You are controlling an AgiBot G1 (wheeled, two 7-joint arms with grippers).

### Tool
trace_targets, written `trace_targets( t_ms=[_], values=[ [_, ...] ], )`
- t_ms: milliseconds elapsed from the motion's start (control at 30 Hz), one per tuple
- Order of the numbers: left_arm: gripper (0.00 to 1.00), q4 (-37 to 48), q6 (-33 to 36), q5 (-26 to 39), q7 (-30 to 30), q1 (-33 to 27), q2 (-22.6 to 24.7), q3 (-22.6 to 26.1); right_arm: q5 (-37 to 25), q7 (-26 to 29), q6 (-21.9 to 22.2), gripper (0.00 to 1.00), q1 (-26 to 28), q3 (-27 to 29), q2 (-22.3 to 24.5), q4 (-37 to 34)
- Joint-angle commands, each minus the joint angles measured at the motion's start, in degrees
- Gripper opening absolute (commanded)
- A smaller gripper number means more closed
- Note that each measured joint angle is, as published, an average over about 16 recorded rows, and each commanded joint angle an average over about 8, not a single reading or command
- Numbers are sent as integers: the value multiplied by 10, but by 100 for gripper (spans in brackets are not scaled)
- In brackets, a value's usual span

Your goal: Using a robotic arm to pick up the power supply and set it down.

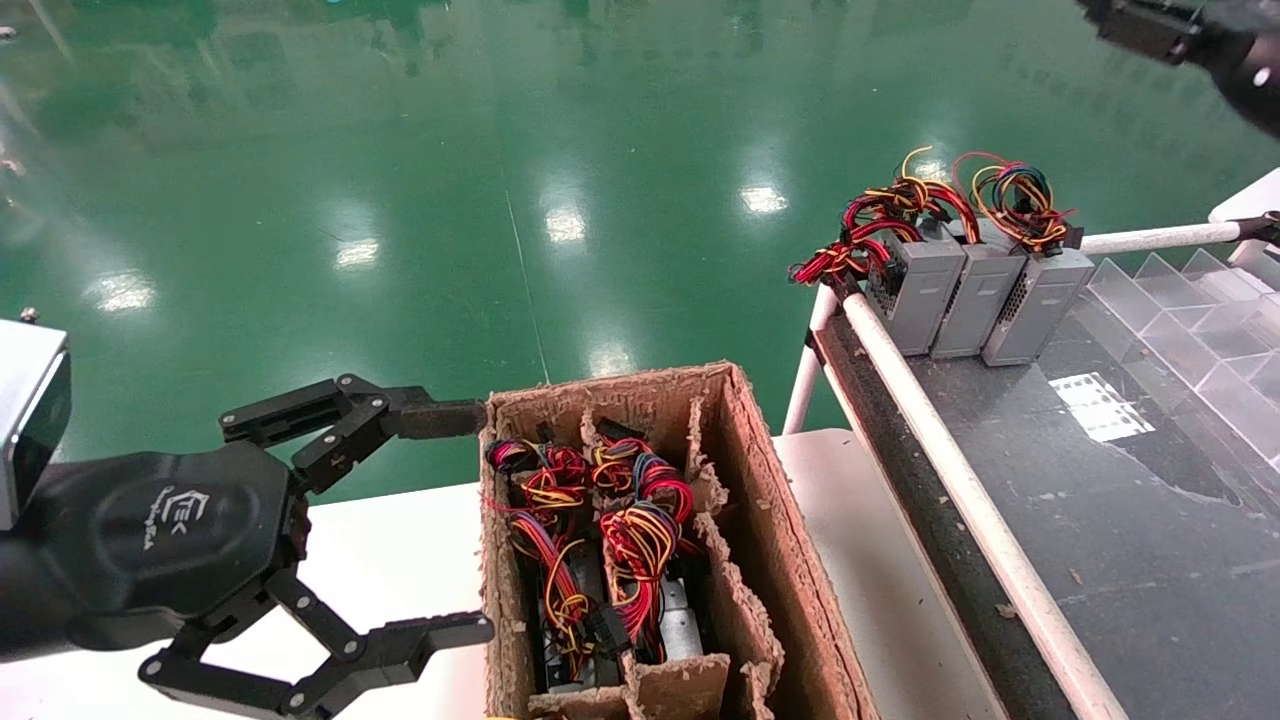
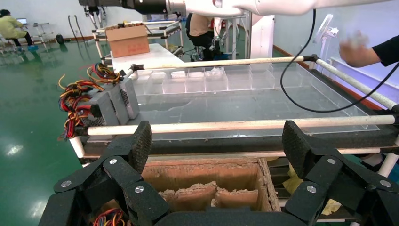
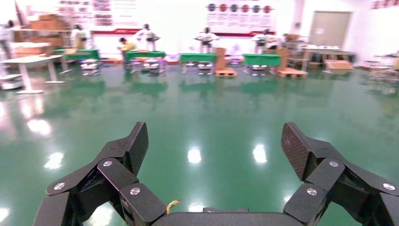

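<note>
— Left gripper (image 1: 455,525) sits spread wide, empty, just beside the cardboard box (image 1: 760,470). Right gripper (image 3: 214,150), also spread, is well away.

— The power supply (image 1: 1035,300)?

— Beyond the box, standing on the rack (image 1: 1150,520). Probably between cycles; next, reach into the box.

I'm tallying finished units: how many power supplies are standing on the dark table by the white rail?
3, upright in a tight row at the dark table's far corner: the left unit, the middle unit, and the right unit with blue in its wires. More lie in the cardboard box, uncounted.
</note>
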Motion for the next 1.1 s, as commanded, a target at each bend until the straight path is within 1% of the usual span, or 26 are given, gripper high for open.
trace_targets(
  t_ms=[33, 867, 1100],
  values=[
    [100, 0, 0, 0, 0, 0, 0, 0, 5, 9, -15, 100, -14, 0, 7, 24],
    [100, 0, 0, 0, 0, 0, 0, 0, 70, 121, -206, 100, -197, -4, 104, 334],
    [100, 0, 0, 0, 0, 0, 0, 0, 90, 156, -266, 100, -254, -5, 134, 431]
  ],
)
